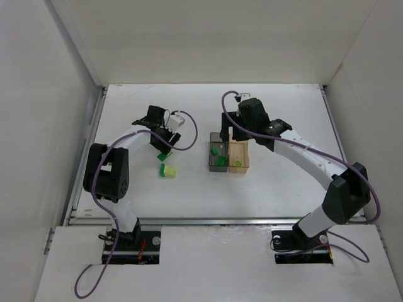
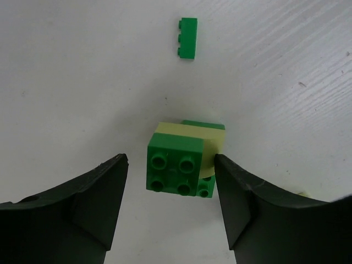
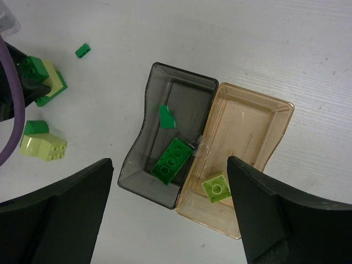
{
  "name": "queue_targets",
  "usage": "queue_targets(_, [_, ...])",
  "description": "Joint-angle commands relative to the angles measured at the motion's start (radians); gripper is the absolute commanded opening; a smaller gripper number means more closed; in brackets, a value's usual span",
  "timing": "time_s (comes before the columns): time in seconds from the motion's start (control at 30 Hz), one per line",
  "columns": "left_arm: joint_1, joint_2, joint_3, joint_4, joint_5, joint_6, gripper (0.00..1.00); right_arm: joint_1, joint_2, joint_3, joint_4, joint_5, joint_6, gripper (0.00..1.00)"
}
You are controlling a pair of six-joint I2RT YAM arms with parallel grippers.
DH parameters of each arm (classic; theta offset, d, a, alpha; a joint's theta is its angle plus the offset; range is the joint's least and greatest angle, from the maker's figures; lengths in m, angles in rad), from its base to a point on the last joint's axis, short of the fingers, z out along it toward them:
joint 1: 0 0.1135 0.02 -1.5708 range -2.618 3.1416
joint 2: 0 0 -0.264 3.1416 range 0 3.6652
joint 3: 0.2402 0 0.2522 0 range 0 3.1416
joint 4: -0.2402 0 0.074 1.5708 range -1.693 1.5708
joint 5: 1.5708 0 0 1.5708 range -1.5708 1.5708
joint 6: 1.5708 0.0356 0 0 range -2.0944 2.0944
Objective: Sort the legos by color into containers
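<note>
So, quick rundown:
- The left gripper (image 2: 170,165) is partly open and holds nothing. Its jaws straddle a little stack.
- The stack is a dark green 2x2 brick (image 2: 175,165), studs up, on a pale yellow-green piece (image 2: 213,144). More green underneath is mostly hidden.
- A lone small green brick (image 2: 187,37) lies further out on the table (image 2: 82,82), long axis pointing away from that gripper.
- The right gripper (image 3: 170,160) is spread wide, empty, above both boxes.
- The grey container (image 3: 181,74) holds a long green brick (image 3: 172,159) lying diagonally, plus a small green wedge (image 3: 166,116).
- The amber container (image 3: 256,96) touches the grey one and holds one pale square brick (image 3: 216,188).
- A pale loose brick (image 3: 44,147) with a green cap piece (image 3: 34,127) beside it sits left of the boxes. I can't tell if they're joined.
</note>
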Motion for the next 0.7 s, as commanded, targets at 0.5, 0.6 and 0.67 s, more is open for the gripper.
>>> queue_targets(0.5, [0.007, 0.023, 0.218, -0.184, 0.146, -0.027, 0.00, 0.007, -0.001, 0.087, 0.008, 0.006, -0.031, 0.89])
queue_targets(0.6, [0.007, 0.014, 0.353, -0.251, 0.240, -0.038, 0.00, 0.007, -0.001, 0.112, 0.029, -0.057, -0.074, 0.89])
queue_targets(0.67, [0.007, 0.014, 0.430, -0.278, 0.324, -0.065, 0.00, 0.007, -0.018, 0.112, 0.061, -0.100, -0.110, 0.89])
